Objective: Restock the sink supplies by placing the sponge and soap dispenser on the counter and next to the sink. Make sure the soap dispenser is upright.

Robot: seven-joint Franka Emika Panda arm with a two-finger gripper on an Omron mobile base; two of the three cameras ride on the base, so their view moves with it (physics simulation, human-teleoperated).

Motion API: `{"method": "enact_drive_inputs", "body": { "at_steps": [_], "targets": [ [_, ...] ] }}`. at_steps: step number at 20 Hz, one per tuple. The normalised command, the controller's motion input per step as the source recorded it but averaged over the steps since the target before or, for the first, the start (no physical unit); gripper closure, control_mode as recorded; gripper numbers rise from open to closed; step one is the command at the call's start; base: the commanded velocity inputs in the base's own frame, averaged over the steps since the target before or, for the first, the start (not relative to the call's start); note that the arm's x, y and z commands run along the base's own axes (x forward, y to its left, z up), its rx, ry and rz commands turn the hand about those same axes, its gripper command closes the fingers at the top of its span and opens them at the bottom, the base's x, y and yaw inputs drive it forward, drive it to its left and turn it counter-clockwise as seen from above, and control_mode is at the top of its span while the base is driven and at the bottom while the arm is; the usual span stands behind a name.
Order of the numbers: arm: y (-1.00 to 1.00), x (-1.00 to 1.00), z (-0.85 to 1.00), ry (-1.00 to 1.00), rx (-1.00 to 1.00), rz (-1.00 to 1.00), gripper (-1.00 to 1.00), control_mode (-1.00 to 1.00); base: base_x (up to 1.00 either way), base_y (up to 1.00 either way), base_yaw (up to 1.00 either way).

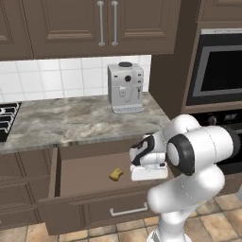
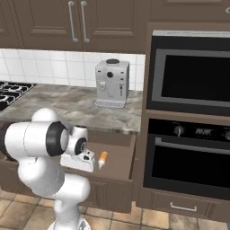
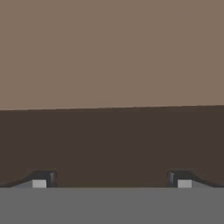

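- Nothing restocked yet — the sponge and soap dispenser both lie in the open drawer under the counter, none set out on top.
- Drawer contents: sponge toward the left, orange dispenser on its side toward the right.
- The gripper hangs over the drawer floor, jaws spread wide, holding nothing.
- Left: both pick-ups, then standing the dispenser upright beside the sink.

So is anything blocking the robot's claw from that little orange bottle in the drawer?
Nothing visible. The open gripper points down into the drawer, and the soap dispenser lies beside it on the bare drawer floor.
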Motion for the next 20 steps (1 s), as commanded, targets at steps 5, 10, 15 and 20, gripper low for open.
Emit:
{"method": "enact_drive_inputs", "body": {
  "at_steps": [5, 10, 15, 20],
  "targets": [
    [-0.09, 0.31, 0.48, 0.0, 0.0, -0.03, -1.0, -1.0, 0.0, 0.0, 0.0],
    [-0.13, 0.59, 0.05, -0.09, 0.0, -0.02, -1.0, -1.0, 0.0, 0.0, 0.0],
    [-0.1, 0.49, 0.0, -0.07, -0.01, -0.02, -1.0, -1.0, 0.0, 0.0, 0.0],
    [-0.07, 0.3, -0.05, -0.13, -0.04, -0.02, -1.0, -1.0, 0.0, 0.0, 0.0]
  ]
}}
